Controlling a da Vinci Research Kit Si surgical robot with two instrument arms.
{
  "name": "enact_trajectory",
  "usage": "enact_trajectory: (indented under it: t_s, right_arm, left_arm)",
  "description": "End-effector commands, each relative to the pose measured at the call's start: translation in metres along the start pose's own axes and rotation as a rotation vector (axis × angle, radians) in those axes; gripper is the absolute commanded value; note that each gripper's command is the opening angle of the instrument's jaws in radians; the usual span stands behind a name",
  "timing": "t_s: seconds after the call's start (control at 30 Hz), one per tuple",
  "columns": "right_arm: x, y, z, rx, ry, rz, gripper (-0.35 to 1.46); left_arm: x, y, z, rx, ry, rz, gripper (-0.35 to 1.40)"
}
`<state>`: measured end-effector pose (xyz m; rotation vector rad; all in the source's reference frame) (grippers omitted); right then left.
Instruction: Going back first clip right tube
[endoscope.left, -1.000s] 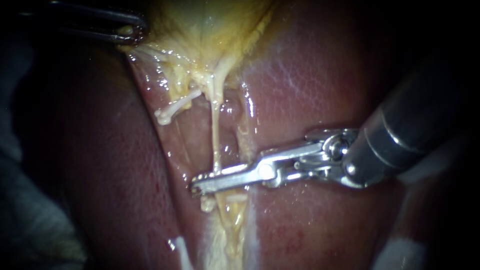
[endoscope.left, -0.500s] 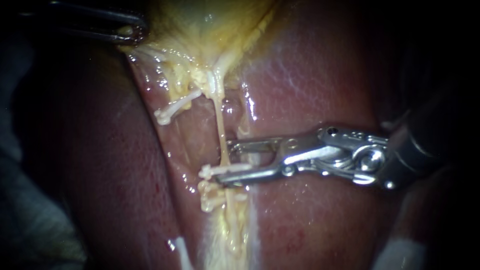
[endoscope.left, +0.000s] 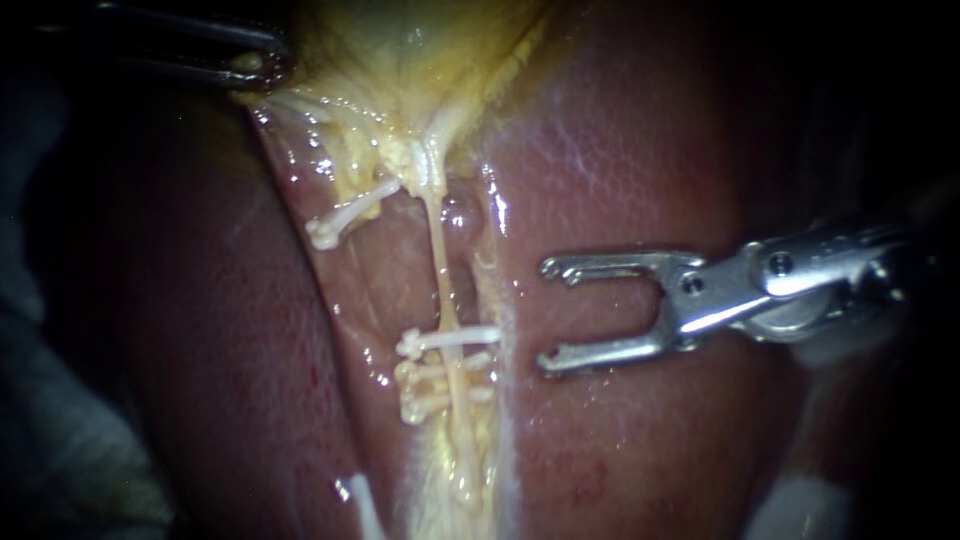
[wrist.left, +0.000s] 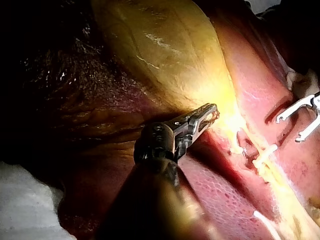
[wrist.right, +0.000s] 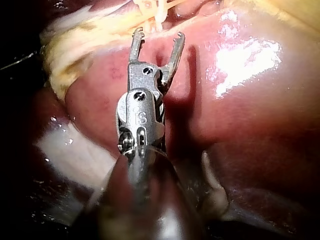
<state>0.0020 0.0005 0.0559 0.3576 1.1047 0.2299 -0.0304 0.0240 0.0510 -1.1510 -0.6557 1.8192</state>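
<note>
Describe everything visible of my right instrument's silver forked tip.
The right instrument is shiny silver metal: two slim, hook-tipped jaws forking from a pinned hinge on a dark shaft entering from the right. The jaws stand wide open and empty over the glossy red-brown liver, tips pointing at, but apart from, the white clip across the thin pale tube.

In the endoscope view the left instrument (endoscope.left: 255, 65) is nearly lost in shadow at 11 o'clock, its shaft cut by the edge. It seems to pinch a fold of the gallbladder (endoscope.left: 420, 50), but the spot is too dark to be sure. The gallbladder runs out of view at 12 o'clock. The right instrument (endoscope.left: 545, 315) blurs into darkness at 3 o'clock. Toward 6 o'clock from the clip (endoscope.left: 455, 338) on the right tube (endoscope.left: 440, 260), a pale clump (endoscope.left: 425, 390) is too small to make out.
</note>
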Motion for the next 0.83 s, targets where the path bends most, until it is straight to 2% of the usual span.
enact_trajectory:
  t_s: [0.03, 0.13, 0.2, 0.33, 0.53, 0.63, 0.83]
  right_arm:
    - [0.0003, 0.0, -0.0003, 0.0, -0.023, -0.018, 0.5]
    - [0.0008, 0.0, -0.001, -0.015, -0.091, -0.046, 0.5]
    - [0.0009, 0.0001, -0.0013, -0.025, -0.11, -0.059, 0.5]
    - [0.0009, 0.0001, -0.0014, -0.021, -0.112, -0.062, 0.5]
    - [0.0009, 0.0001, -0.0015, 0.001, -0.108, -0.066, 0.5]
    - [0.0009, 0.0001, -0.0016, 0.005, -0.108, -0.073, 0.5]
    - [0.0009, 0.0001, -0.0019, 0.01, -0.107, -0.072, 0.5]
  left_arm:
    - [-0.0001, -0.0001, 0.0002, 0.002, 0.001, 0.0, -0.35]
    - [-0.0001, -0.0003, 0.001, 0.006, 0.003, 0.001, -0.35]
    - [-0.0003, -0.0004, 0.002, 0.012, 0.006, 0.002, -0.35]
    - [-0.0013, -0.0008, 0.0043, 0.009, 0.01, 0.008, -0.35]
    - [-0.0033, -0.0023, 0.0072, 0.007, -0.019, 0.023, -0.35]
    - [-0.0039, -0.0029, 0.0077, 0.005, -0.027, 0.017, -0.35]
    - [-0.0037, -0.0029, 0.0071, 0.001, -0.029, 0.016, -0.35]
